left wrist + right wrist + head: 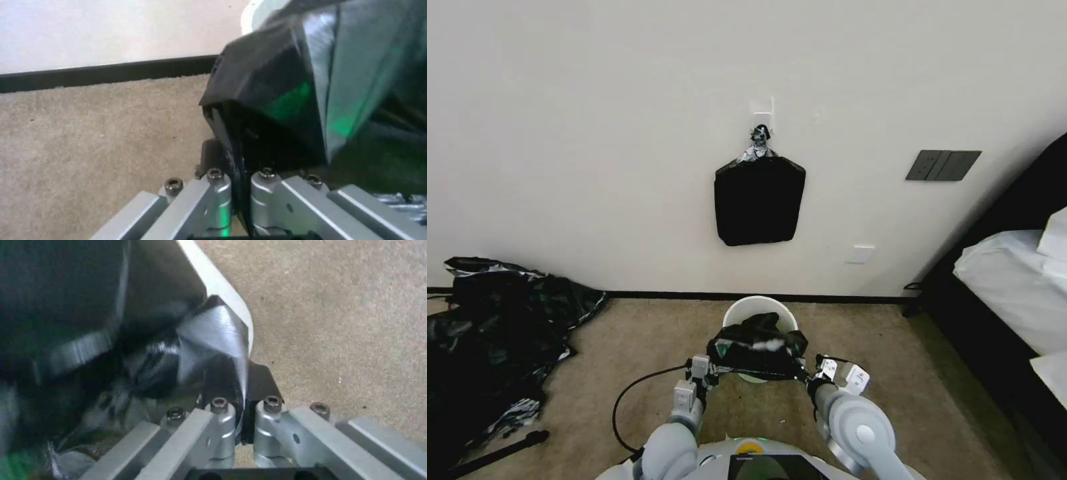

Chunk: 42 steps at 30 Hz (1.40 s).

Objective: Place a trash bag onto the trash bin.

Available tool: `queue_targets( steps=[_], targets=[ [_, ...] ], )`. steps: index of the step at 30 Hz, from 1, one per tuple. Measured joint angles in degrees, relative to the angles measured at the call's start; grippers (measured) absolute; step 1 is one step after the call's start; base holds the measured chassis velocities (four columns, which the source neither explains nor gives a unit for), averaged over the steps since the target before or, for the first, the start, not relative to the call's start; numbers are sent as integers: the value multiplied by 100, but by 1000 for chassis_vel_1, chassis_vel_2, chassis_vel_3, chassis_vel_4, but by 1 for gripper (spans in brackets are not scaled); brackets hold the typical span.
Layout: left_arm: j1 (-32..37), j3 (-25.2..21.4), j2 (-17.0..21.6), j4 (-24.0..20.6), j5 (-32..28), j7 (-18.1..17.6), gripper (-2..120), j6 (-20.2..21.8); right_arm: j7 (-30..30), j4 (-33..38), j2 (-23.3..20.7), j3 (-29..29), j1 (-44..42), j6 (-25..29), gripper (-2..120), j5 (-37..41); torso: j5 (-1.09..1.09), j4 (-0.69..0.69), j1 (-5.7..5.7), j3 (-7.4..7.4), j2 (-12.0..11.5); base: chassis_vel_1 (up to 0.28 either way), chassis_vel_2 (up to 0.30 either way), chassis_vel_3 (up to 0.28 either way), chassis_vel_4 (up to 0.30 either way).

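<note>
Bag: I've got the trash bag (758, 347) stretched between both arms, hanging right over the near side of the trash bin (740, 311), touching or just above the rim, can't quite tell which.
Left end effector (706, 373): pinched tight on the bag's left edge. From the left wrist cam the plastic (276, 100) runs straight down between the fingers.
Right end effector (817, 375): same deal, clamped on the right corner (218, 330), with the bin's white rim (222, 290) just beside it.
Why held like this: one grip per side keeps the mouth pulled wide, my guess is so it can slip over the rim.
Bin: sits on the carpet (647, 347) near the wall, directly ahead of me.
Other stuff: a flat black pack of bags (759, 200) hangs on a wall hook, and a big heap of black sheeting (494, 333) lies on the floor to my left, well apart.
Progress: I'd say bag's at the bin but not fitted yet.
</note>
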Motion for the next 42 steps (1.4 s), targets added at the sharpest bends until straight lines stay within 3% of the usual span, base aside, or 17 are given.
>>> queue_targets(
  steps=[12, 33, 42],
  targets=[
    [-132, -87, -31, 197, 182, 288, 0, -13, -121, -720, 105, -69, 750, -42, 0, -2, 0, 2, 1, 0, 0, 0, 0, 0, 0],
    [-670, -166, -437, 1113, 161, 652, 0, -74, -347, -1609, 84, -208, 1418, -451, 0, -27, 0, 1, 1, 1, 0, 0, 0, 0, 0],
    [-507, -306, -403, 819, 477, 652, 0, -141, -304, -1223, -33, -208, 1238, -545, 0, -123, 0, 1, 1, 1, 0, 0, 0, 0, 0]
  ],
)
